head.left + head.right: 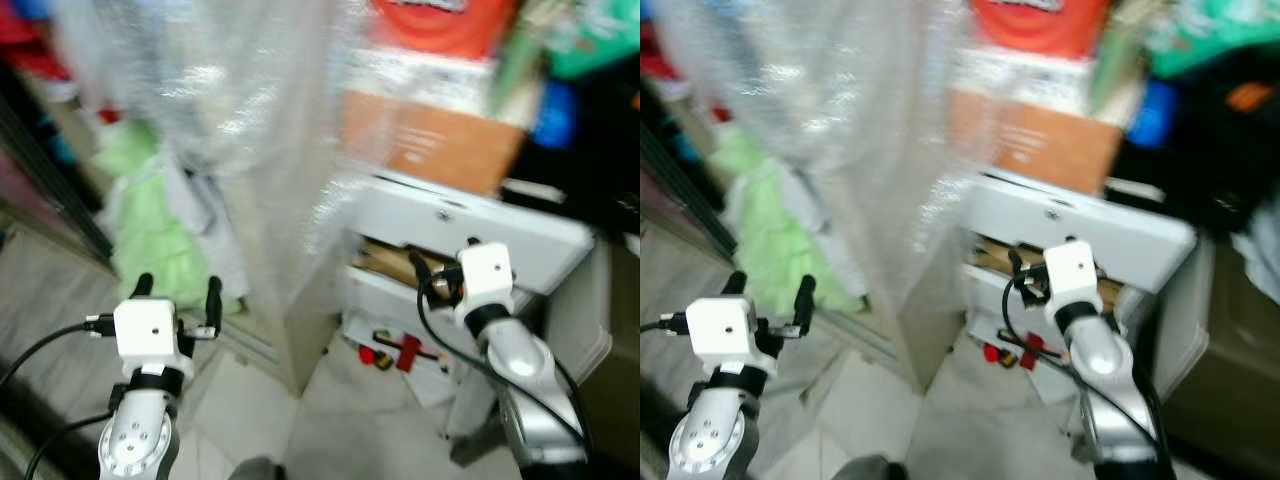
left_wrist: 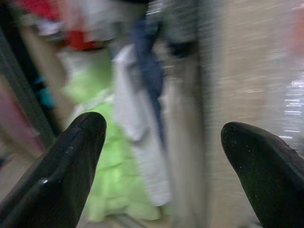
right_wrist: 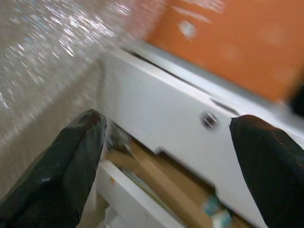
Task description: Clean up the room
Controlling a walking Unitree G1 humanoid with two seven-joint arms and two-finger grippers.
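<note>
The pale green ruffled cloth [image 1: 150,235] hangs in the wardrobe, left of the white plastic drawer unit [image 1: 470,225]. My left gripper [image 1: 178,296] hovers before it, fingers wide, ready to grab; my right gripper [image 3: 161,156], equally wide, faces the unit.
</note>
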